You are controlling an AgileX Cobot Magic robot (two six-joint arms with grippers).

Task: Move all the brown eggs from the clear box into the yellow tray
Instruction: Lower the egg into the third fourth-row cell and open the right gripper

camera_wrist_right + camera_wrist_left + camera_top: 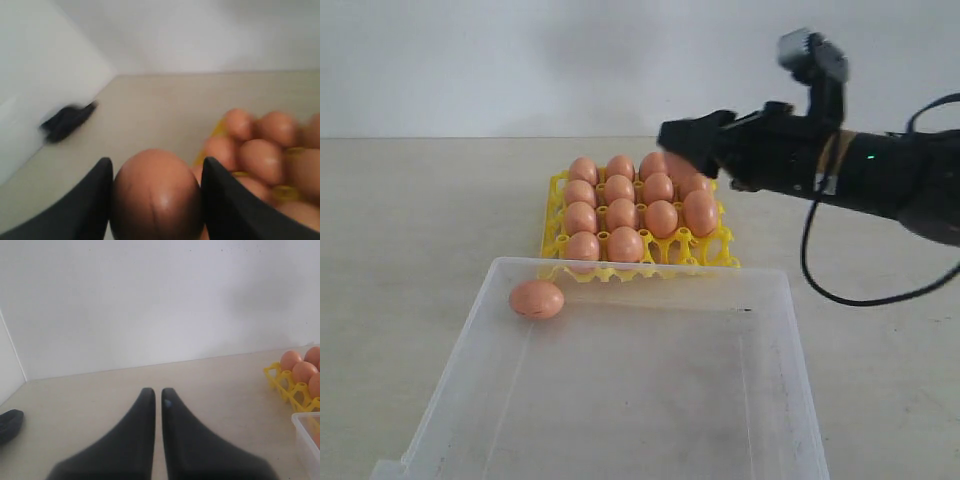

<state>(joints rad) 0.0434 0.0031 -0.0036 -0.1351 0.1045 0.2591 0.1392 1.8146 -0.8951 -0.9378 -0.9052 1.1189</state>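
The yellow tray (720, 250) holds several brown eggs (622, 213) in its cups. One brown egg (537, 299) lies in the far left corner of the clear box (790, 380), which stands just in front of the tray. My right gripper (685, 135) hovers over the tray's back right part. In the right wrist view it (157, 162) is shut on a brown egg (156, 195), with tray eggs (262, 157) below. My left gripper (154, 391) is shut and empty over bare table, left of the tray (280, 382); the exterior view does not show it.
The right arm's black cable (820, 270) hangs down beside the tray. A dark object (65, 120) lies on the table by the white wall, away from the tray. A corner of the clear box (305, 422) shows in the left wrist view.
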